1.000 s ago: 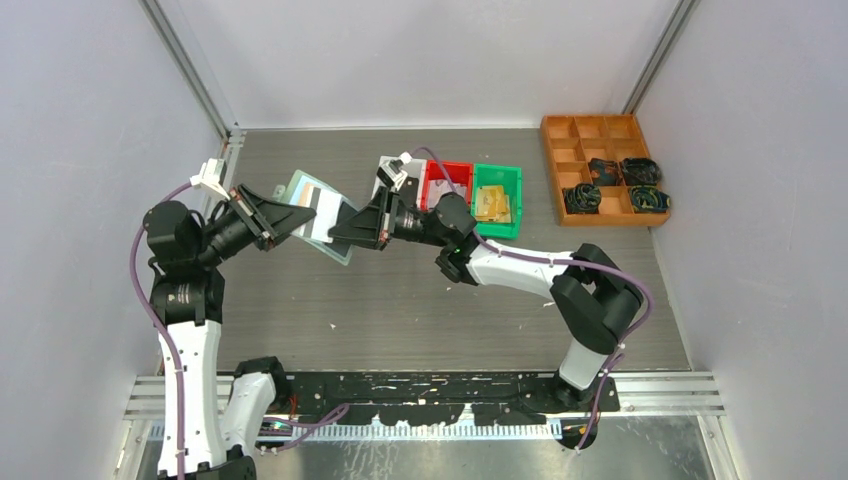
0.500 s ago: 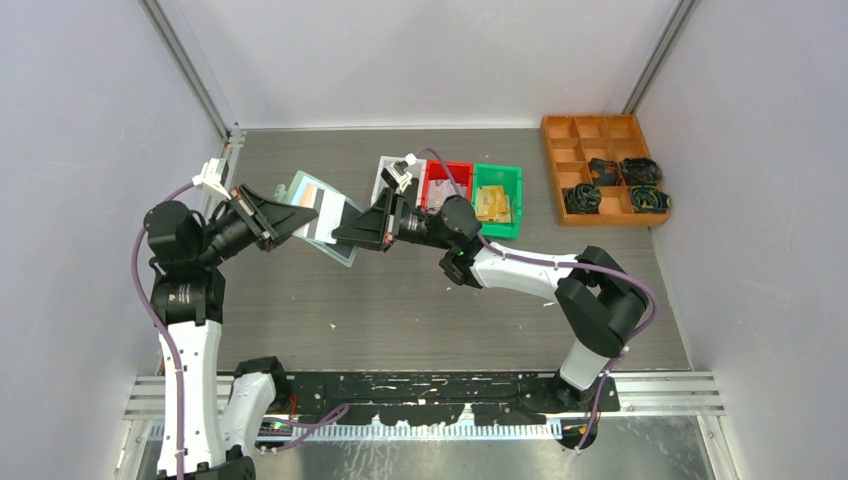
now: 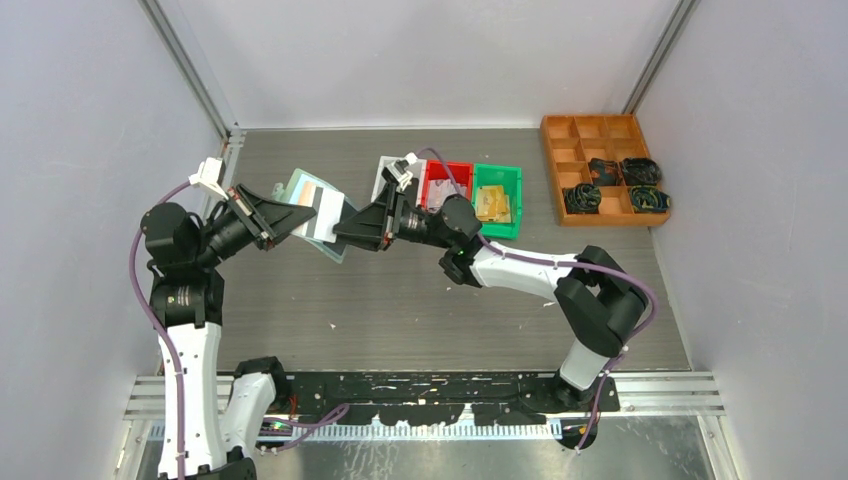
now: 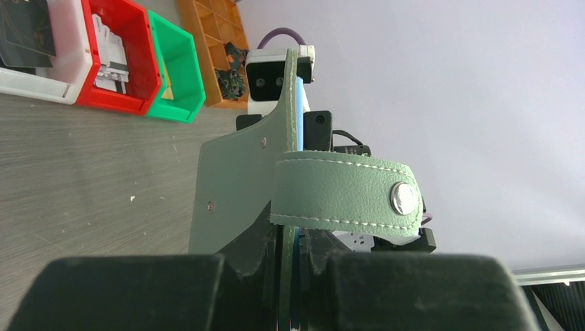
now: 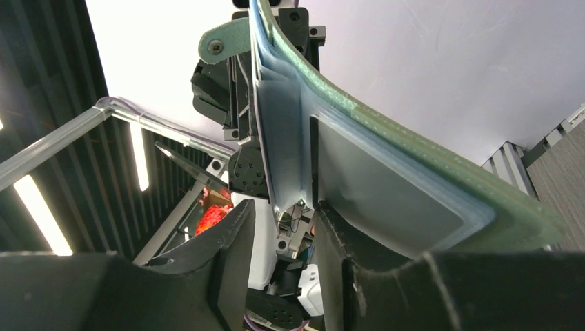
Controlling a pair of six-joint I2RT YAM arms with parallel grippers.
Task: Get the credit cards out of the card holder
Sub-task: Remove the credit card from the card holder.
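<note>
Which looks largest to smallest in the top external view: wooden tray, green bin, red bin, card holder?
1. Wooden tray.
2. Green bin and red bin look alike; the right arm hides part of the red one.
Card holder: unranked; it is held raised, nearer the camera.

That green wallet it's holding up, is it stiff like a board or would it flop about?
Probably floppy: the wallet bows in a curve while held at one end. Its strap curls over, so the material seems soft. The clear pockets fan apart loosely and look smooth, perhaps slippery.
</note>
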